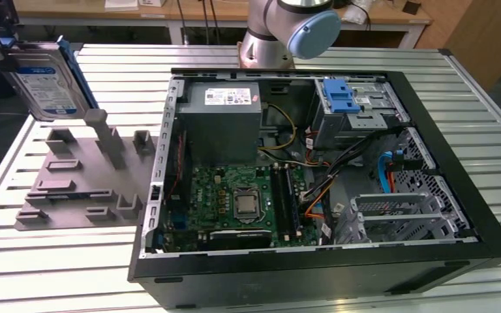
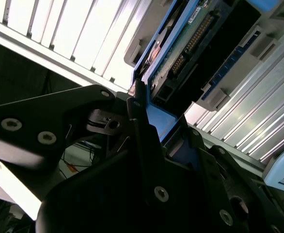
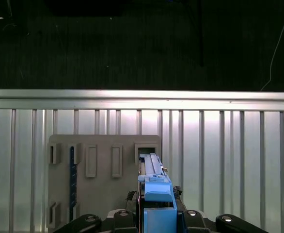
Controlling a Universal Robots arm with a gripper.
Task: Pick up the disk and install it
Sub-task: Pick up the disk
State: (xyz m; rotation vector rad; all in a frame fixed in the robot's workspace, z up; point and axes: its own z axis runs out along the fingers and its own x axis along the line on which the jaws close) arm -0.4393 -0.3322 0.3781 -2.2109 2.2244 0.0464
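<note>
Gripper [image 2: 145, 110] clamps disk [image 2: 181, 52]; exterior view: label [image 1: 42, 83] visible.

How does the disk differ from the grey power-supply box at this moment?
The disk stands on edge, tilted, held by the gripper above the grey fixture plate. The power-supply box sits inside the computer case. The disk is thin with a blue frame, while the power-supply box is bulky and plain grey. Both carry a printed label.
</note>
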